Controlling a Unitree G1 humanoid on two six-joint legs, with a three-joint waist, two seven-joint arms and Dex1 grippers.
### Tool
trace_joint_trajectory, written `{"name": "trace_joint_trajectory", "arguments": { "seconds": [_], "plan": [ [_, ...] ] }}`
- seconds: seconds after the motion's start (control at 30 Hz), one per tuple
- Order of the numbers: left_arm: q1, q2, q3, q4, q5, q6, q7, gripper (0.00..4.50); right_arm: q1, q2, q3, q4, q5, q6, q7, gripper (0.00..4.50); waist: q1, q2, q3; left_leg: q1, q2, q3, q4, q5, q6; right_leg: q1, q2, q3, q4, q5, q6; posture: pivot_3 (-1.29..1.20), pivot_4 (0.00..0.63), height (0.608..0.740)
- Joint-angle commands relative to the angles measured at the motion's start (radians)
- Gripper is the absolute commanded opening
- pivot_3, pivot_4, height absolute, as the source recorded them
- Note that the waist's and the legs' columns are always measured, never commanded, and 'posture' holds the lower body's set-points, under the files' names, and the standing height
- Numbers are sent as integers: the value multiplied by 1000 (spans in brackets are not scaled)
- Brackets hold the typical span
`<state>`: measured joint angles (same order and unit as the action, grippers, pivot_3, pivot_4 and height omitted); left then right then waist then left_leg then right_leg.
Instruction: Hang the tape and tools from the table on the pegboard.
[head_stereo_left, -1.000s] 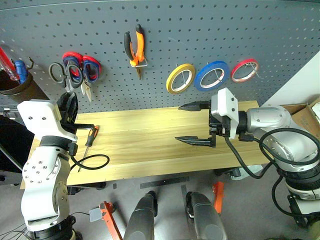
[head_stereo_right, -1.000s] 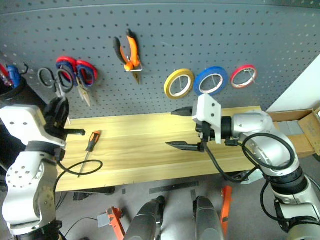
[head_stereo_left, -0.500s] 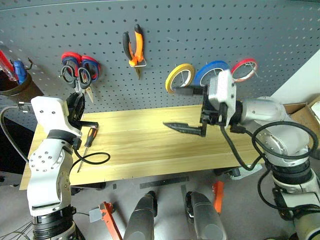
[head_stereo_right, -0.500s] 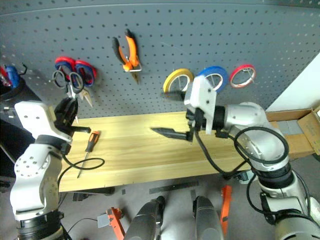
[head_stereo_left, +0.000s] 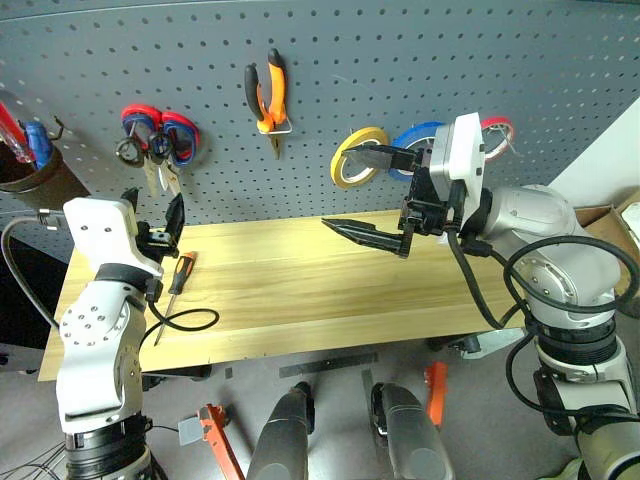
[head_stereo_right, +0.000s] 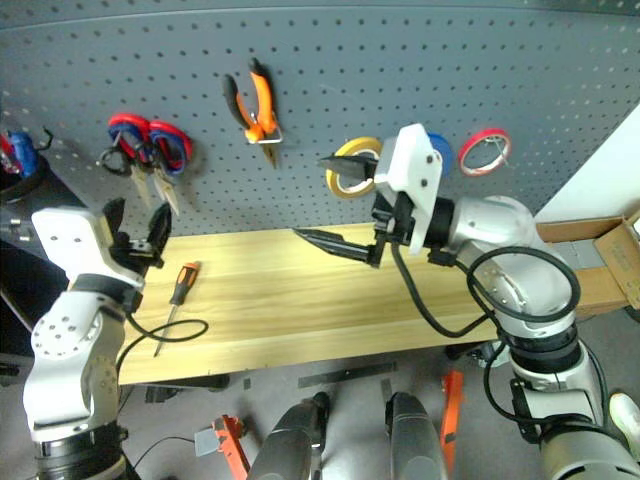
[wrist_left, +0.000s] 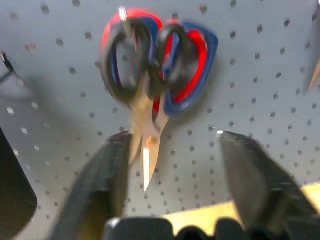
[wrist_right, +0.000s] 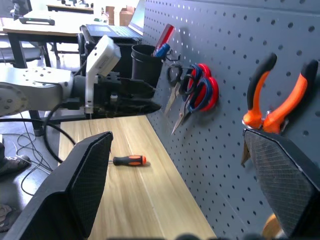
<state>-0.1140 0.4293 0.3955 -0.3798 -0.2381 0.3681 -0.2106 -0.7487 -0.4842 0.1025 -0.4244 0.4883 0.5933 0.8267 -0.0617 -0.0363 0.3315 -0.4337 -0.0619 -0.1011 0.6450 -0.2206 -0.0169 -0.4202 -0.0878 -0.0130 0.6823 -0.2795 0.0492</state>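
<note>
Pegboard (head_stereo_left: 400, 60) carries black-handled scissors (head_stereo_left: 150, 165) over red-and-blue scissors (head_stereo_left: 180, 140), pliers (head_stereo_left: 268, 98), and yellow (head_stereo_left: 355, 157), blue (head_stereo_left: 415, 140) and red (head_stereo_left: 497, 128) tape rings. Screwdriver (head_stereo_left: 176, 280) lies near the bench's (head_stereo_left: 330, 290) left end. Left tool (head_stereo_left: 152, 215) stands open below the scissors. Right tool (head_stereo_left: 365, 195) is spread wide near the bench's rear edge.

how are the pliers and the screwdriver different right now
The pliers hang on the pegboard; the screwdriver lies flat on the table. The pliers have two curved handles, the screwdriver one straight handle and a slim shaft. Both have orange-and-black handles, and neither is held.
</note>
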Motion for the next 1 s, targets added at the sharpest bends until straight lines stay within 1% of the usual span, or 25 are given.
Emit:
{"name": "trace_joint_trajectory", "arguments": {
  "seconds": [0.03,0.13,0.23,0.3,0.4,0.5,0.57,0.67,0.8,1.0],
  "plan": [
    [61,36,-11,11,22,48,-24,3498,19,-15,13,-28,-16,8,-18,4500,1,0,0,0,0,0,0,0,0,0,0,0,0,0,0,-112,314,740],
    [72,86,-3,95,42,97,-37,3498,33,-1,24,-33,-14,52,-60,4500,1,0,0,0,0,-1,0,-2,3,0,0,0,1,0,0,-111,319,740],
    [42,171,-19,216,57,152,-80,3498,32,45,30,-29,-14,113,-144,4500,0,0,0,0,1,-1,0,-2,3,0,1,0,1,0,-1,-113,325,740],
    [19,207,-32,270,52,178,-109,3498,31,63,38,-27,-22,139,-176,4500,0,0,0,0,1,-1,0,-2,3,-1,1,0,2,1,-1,-113,325,740],
    [-44,268,-67,403,66,179,-164,3498,29,97,73,-26,-41,179,-225,4500,0,0,0,0,1,-1,0,-2,3,-1,1,0,1,1,-1,-116,335,740],
    [-117,304,-98,543,91,146,-187,3498,21,145,88,-15,-42,230,-281,4500,-1,0,0,0,1,-1,0,-2,3,-1,1,0,1,1,-1,-120,344,740],
    [-176,312,-112,628,99,129,-192,3498,18,162,103,-11,-52,251,-303,4500,-2,0,0,0,1,-1,0,-2,3,-1,1,0,1,1,-1,-124,353,740],
    [-251,319,-147,739,109,152,-219,3498,20,156,123,-16,-57,277,-307,4500,-2,0,0,0,1,-1,0,-2,3,-1,1,0,1,1,-1,-128,358,740],
    [-304,322,-222,853,148,139,-270,3498,14,150,138,-11,-68,282,-308,4500,-11,0,0,0,0,0,-1,-2,3,-2,1,0,0,1,-1,-127,362,740],
    [-377,297,-260,978,158,175,-282,3498,5,165,138,-10,-72,286,-304,4500,-22,0,0,0,1,0,-1,-2,4,-2,1,0,1,1,-1,-139,363,740]
  ]
}}
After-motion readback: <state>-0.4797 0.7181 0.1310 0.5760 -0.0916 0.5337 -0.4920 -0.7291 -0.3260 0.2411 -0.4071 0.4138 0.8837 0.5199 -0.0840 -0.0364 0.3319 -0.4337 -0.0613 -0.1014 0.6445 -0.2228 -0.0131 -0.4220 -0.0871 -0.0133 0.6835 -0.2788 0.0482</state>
